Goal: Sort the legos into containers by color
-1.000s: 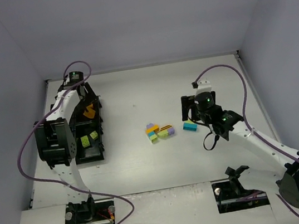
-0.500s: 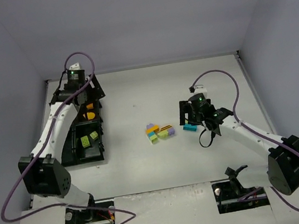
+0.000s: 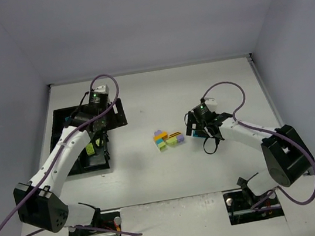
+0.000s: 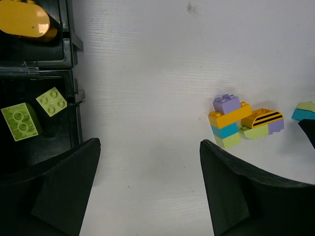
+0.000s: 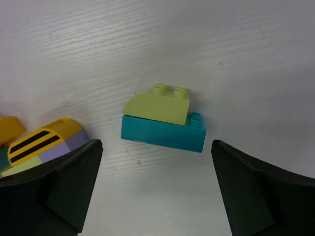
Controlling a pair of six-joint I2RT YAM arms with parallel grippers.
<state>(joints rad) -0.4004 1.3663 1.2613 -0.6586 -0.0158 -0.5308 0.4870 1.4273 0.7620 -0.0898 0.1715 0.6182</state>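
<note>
Looking down from the overhead view, the left gripper (image 3: pixel 97 124) hangs at the right edge of the black moulded-plastic tray (image 3: pixel 62 117), while the right gripper (image 3: pixel 197 125) sits low beside the loose legos (image 3: pixel 168 139) mid-table, on a matte white table (image 3: pixel 154 178). From the left wrist view, its two dark, wedge-shaped fingers (image 4: pixel 64 191) stand spread with only bare table between them, grasping nothing. The tray's glossy ribbed compartments hold a smooth orange rounded piece (image 4: pixel 24 18) in one and two lime studded bricks (image 4: pixel 19 121) in the next. To the right lies a mixed stack (image 4: pixel 227 123) of purple, orange, teal and lime layers, touching a curved orange piece with black stripes (image 4: pixel 262 118). From the right wrist view, that claw is likewise released, its fingers wide on either side of a lime slope-topped brick (image 5: pixel 157 105) pressed onto a teal flat brick (image 5: pixel 162 132), neither finger touching the pair, which rests on the finely grained tabletop.
</note>
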